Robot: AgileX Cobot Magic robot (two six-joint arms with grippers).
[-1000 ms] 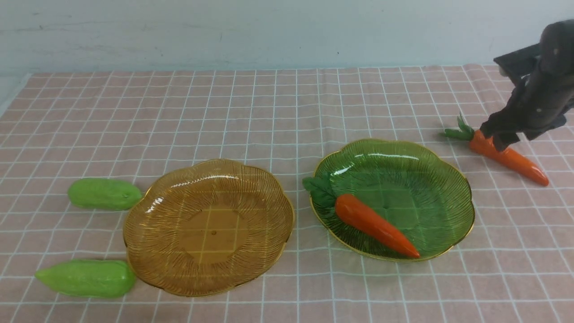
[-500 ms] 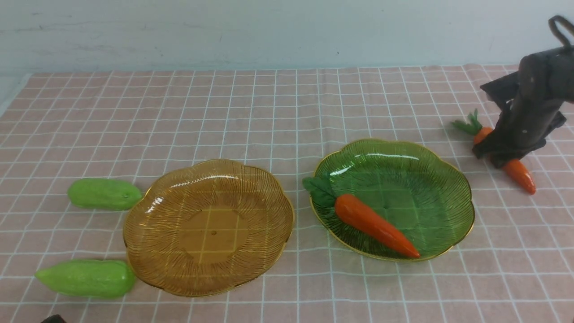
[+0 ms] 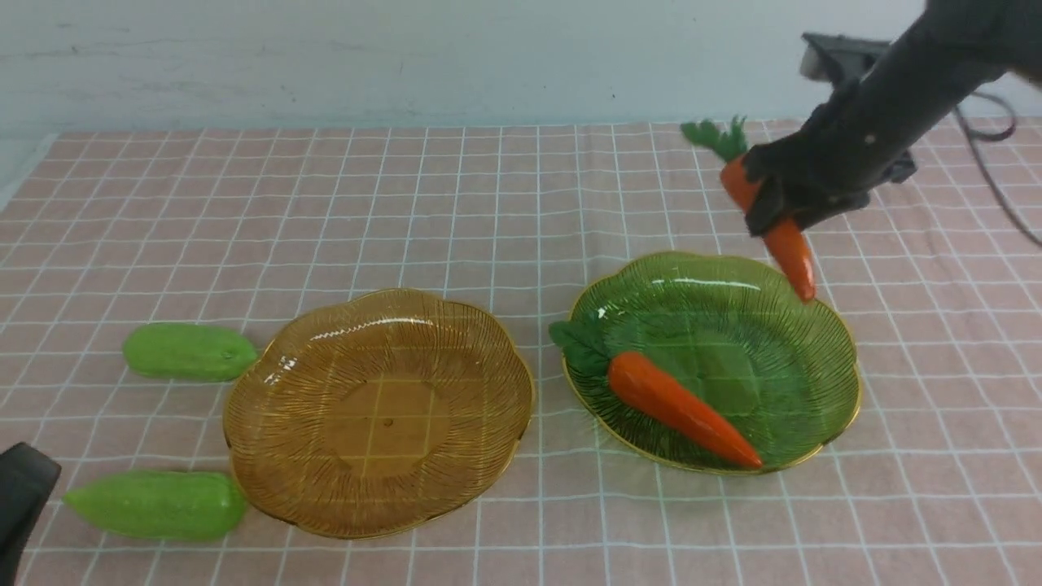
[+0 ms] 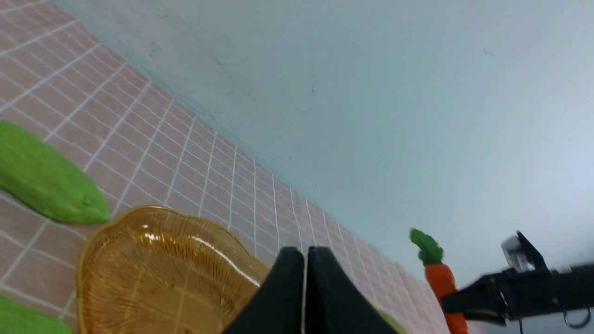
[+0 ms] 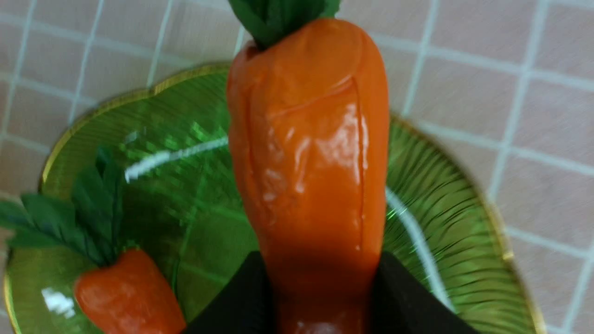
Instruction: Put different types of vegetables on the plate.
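While the left gripper point(image 4: 304, 301) sits with its fingers clenched together and nothing between them, reaching in at eight o'clock of the front view, the near gourd point(image 3: 155, 505) lies on the checked cloth point(image 3: 537, 521), also toward eight o'clock, just beside the amber plate point(image 3: 387, 423). That plate holds nothing. To its right, toward four o'clock, the green plate point(image 3: 781, 382) carries one carrot point(image 3: 680, 407), which slants across its near left part, leafy top over the rim at the plate's nine o'clock and tip pointing to about five. Farther back at nine o'clock, the far gourd point(image 3: 190, 352) rests on the cloth near the amber plate's upper left edge. Toward one to two o'clock, the right gripper point(image 3: 769, 199) grasps the second carrot point(image 3: 790, 244) around its body, holding it above the far edge of the green plate, leaves up and tip down. Behind everything, across twelve o'clock, stands a pale wall point(image 3: 488, 61).
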